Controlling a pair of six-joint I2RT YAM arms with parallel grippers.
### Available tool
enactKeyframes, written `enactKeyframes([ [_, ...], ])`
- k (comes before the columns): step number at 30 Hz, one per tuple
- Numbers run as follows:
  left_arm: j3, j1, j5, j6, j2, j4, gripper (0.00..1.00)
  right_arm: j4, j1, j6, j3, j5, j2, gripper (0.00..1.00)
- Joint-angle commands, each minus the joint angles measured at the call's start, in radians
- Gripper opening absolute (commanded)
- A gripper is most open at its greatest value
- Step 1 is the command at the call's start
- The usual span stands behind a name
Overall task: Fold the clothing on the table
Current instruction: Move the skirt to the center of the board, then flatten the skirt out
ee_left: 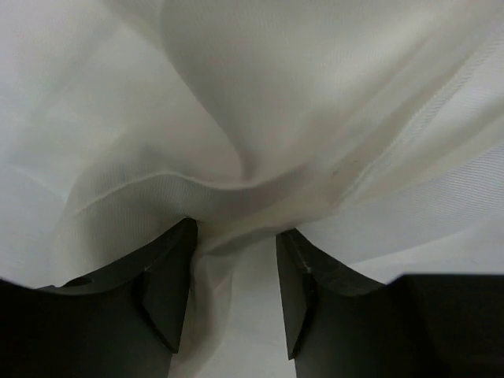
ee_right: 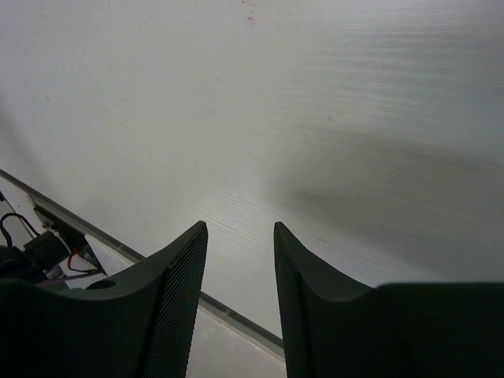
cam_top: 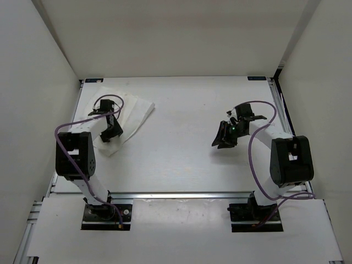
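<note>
One piece of clothing point(cam_top: 135, 115) and one table point(cam_top: 181, 154) are in view. There are two robot arms, the left arm point(cam_top: 74, 157) and the right arm point(cam_top: 291, 159), and two grippers, the left gripper point(ee_left: 235, 228) and the right gripper point(ee_right: 240, 228), each with two dark fingers point(ee_right: 173, 299), four in all. Two purple cables point(cam_top: 252, 159) show, one per arm, and two black base plates point(cam_top: 104, 215), one under each arm.

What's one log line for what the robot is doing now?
left gripper: open over clothing | right gripper: open, empty, above table | clothing: table's left side
</note>
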Motion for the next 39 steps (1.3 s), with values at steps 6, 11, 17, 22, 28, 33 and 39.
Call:
enactKeyframes([
  [6,-0.004,-0.065,0.075,0.027,0.120,-0.036,0.00,0.001,-0.014,-0.003,-0.011,-0.013,-0.037,0.45],
  [11,0.136,-0.267,0.259,0.081,0.063,-0.033,0.00,0.013,-0.017,0.011,-0.023,-0.012,-0.048,0.45],
  [17,0.364,-0.528,0.470,0.036,0.076,-0.013,0.00,0.019,-0.028,0.023,-0.040,-0.004,-0.068,0.45],
  [22,0.306,-0.515,0.577,-0.071,0.054,0.096,0.48,0.024,-0.029,0.026,-0.063,-0.006,-0.094,0.45],
  [28,0.231,-0.343,0.595,-0.094,-0.039,0.120,0.59,0.027,-0.028,0.032,-0.074,-0.003,-0.121,0.45],
  [33,0.159,-0.321,0.509,-0.037,-0.102,0.067,0.59,0.000,-0.025,0.009,-0.016,0.062,-0.111,0.46],
  [39,-0.028,-0.382,0.552,-0.057,-0.174,0.091,0.58,-0.074,-0.094,-0.023,0.122,0.160,-0.124,0.49],
])
